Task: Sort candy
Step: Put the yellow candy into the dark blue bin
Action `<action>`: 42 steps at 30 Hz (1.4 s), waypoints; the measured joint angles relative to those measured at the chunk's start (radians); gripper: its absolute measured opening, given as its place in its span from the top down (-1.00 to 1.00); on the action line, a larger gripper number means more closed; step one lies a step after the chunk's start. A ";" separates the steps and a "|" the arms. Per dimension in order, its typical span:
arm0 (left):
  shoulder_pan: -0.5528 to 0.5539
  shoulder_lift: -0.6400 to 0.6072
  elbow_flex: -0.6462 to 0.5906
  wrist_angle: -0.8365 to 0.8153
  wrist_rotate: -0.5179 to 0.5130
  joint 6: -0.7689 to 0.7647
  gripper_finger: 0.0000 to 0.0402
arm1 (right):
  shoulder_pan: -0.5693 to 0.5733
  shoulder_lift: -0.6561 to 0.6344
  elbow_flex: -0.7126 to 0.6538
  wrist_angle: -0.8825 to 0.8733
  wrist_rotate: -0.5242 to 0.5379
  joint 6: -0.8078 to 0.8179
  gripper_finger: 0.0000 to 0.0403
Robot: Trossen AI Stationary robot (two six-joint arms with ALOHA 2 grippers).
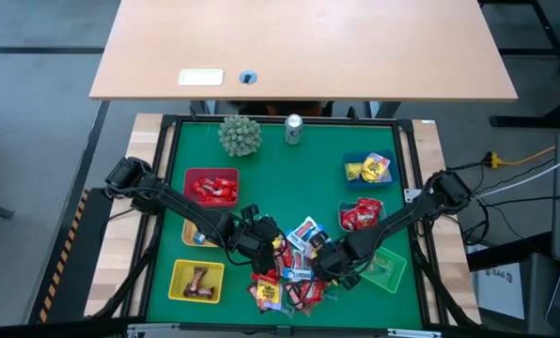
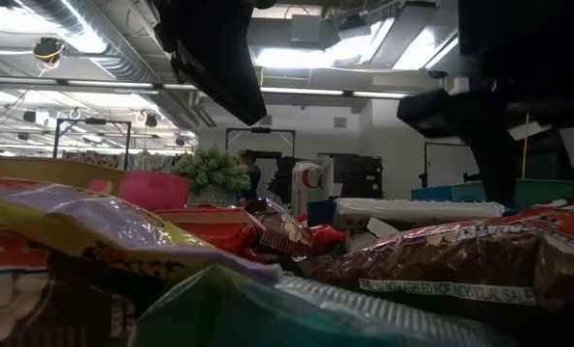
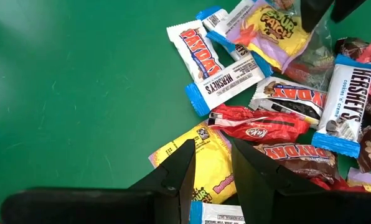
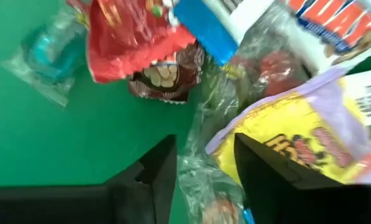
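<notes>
A heap of candy (image 1: 294, 272) in red, yellow, brown and blue-white wrappers lies on the green mat near its front edge. My left gripper (image 1: 266, 252) stands at the heap's left side, open, with its fingertips (image 3: 211, 146) over a yellow packet (image 3: 201, 158). My right gripper (image 1: 325, 261) stands at the heap's right side, pointing steeply down and open (image 4: 201, 146). A crinkled clear wrapper (image 4: 201, 168) runs between its fingers, and a yellow-purple packet (image 4: 297, 137) lies beside one finger. My left gripper stands over the yellow packet's near edge (image 3: 185, 140), slanting down from the table's left. I cannot tell whether its fingers touch the packet. My right gripper has the clear wrapper (image 4: 204, 124) in the gap between its fingers, coming from above. I cannot tell whether either finger touches it.
Small baskets ring the heap: red (image 1: 210, 186) and clear greenish with red candy, blue (image 1: 369, 169) with yellow candy, yellow (image 1: 197, 280) with brown candy, green (image 1: 385, 270). A spiky green ball (image 1: 240, 134) and a silver can (image 1: 293, 129) stand at the far edge.
</notes>
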 joint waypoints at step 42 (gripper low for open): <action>0.000 0.000 0.000 0.011 0.000 0.000 0.54 | -0.002 -0.002 -0.034 0.011 0.114 0.000 0.76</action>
